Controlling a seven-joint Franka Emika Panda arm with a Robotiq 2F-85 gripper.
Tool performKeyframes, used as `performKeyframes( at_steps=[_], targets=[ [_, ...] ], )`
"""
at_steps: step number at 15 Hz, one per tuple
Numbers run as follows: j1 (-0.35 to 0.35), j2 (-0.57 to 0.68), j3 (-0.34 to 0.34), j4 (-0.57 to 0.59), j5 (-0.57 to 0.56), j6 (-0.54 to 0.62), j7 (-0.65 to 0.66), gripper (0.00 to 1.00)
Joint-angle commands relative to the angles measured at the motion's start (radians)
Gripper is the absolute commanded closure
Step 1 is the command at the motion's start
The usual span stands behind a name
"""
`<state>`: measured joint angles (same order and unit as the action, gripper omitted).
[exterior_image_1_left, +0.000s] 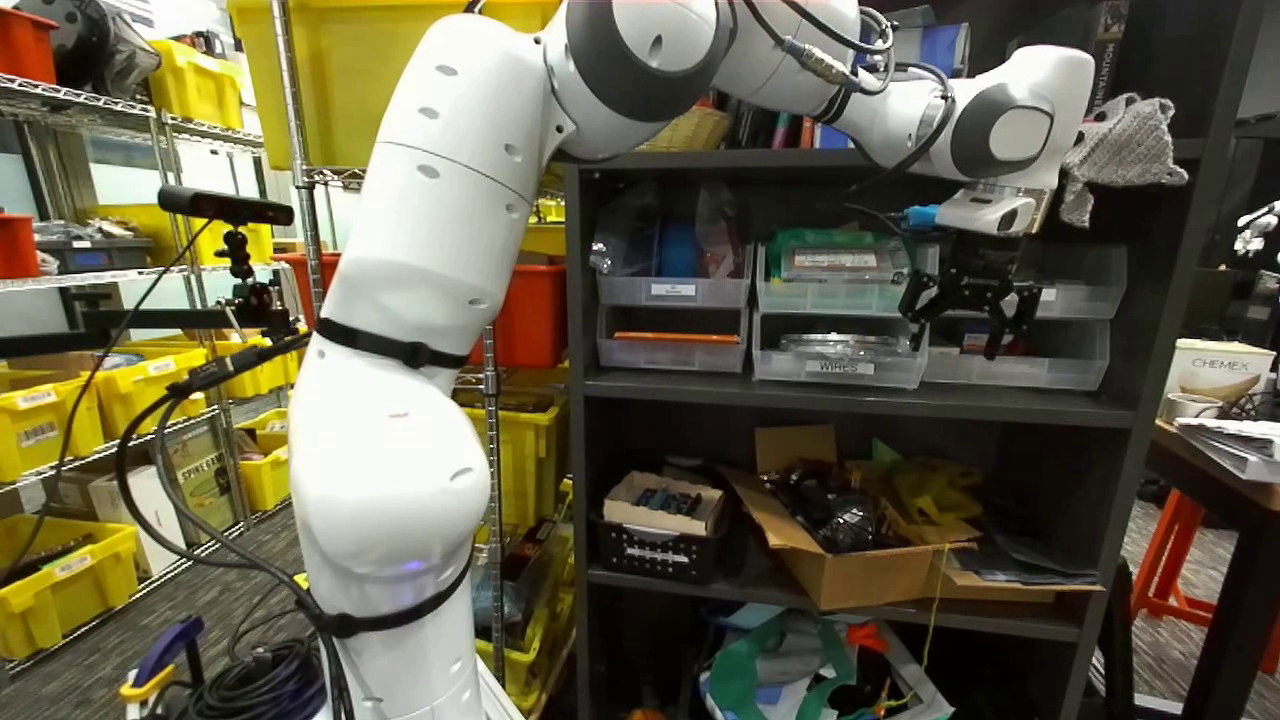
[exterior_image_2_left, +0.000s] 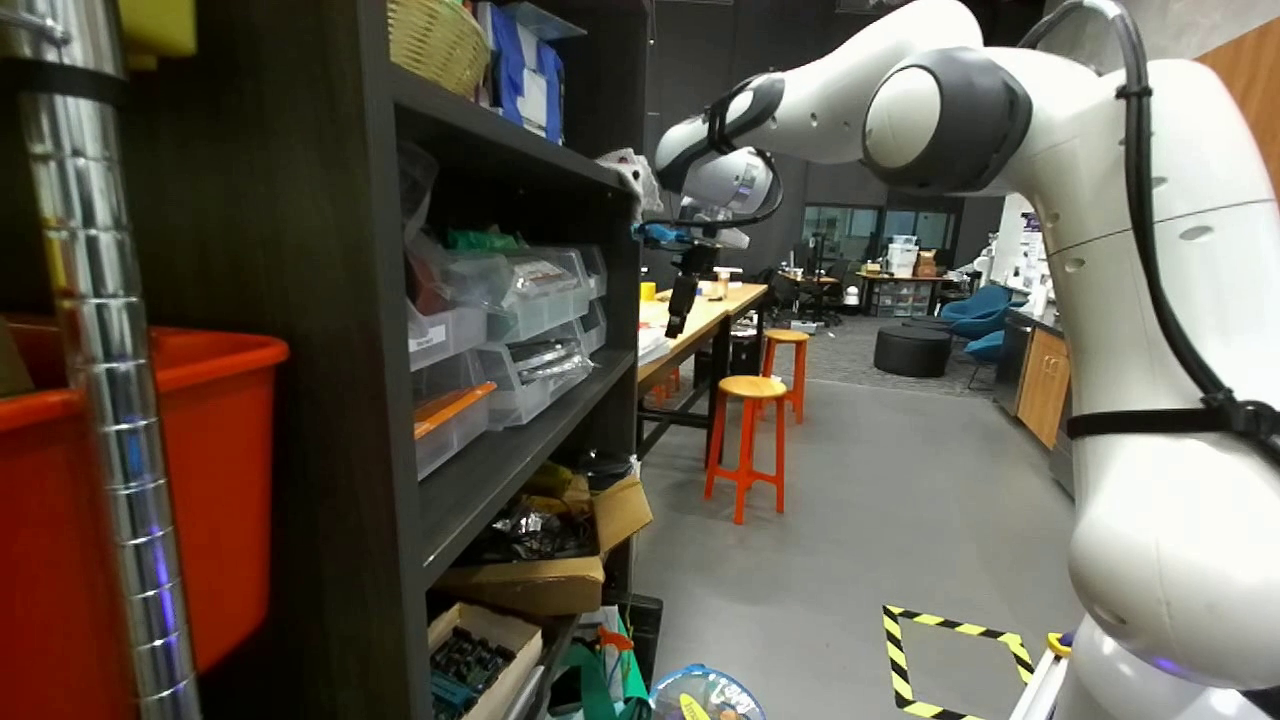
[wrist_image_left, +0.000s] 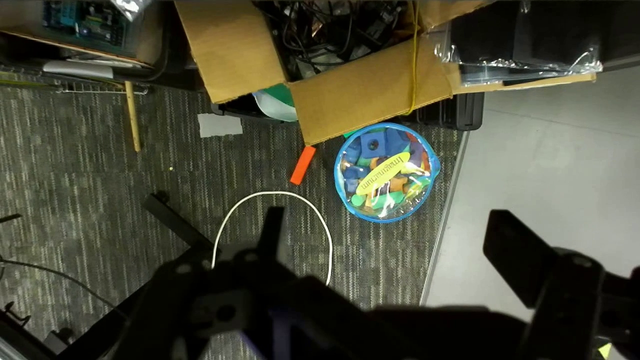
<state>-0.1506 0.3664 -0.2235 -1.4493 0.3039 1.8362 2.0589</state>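
Jaws spread wide, gripping nothing, the end effector (exterior_image_1_left: 955, 342) hangs near a dark shelf (exterior_image_2_left: 500, 462) — clear plastic bins (exterior_image_2_left: 548, 312) at nine o'clock in an exterior view, a round pouch of colored pieces (wrist_image_left: 386, 172) at twelve o'clock from it in the wrist view

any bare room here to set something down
Grey floor lies bare between the nearer orange-legged stool and the striped tape outline. A narrow strip of shelf is free in front of the clear bins. Crowded: the stacked bins themselves and the cardboard box below, with its tangle of cables.
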Motion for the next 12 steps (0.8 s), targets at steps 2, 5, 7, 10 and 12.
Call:
performKeyframes(
  at_steps=[2,5,7,10,12],
  targets=[
    [-0.012,-0.054,0.002,-0.179,-0.006,0.16,-0.004,0.0],
    [-0.031,-0.068,0.005,-0.3,0.023,0.294,-0.054,0.0],
    [-0.047,-0.061,0.009,-0.351,0.047,0.349,-0.097,0.0],
    [-0.065,-0.053,0.013,-0.404,0.094,0.398,-0.157,0.0],
    [-0.073,-0.044,0.015,-0.416,0.125,0.399,-0.189,0.0]
  ],
)
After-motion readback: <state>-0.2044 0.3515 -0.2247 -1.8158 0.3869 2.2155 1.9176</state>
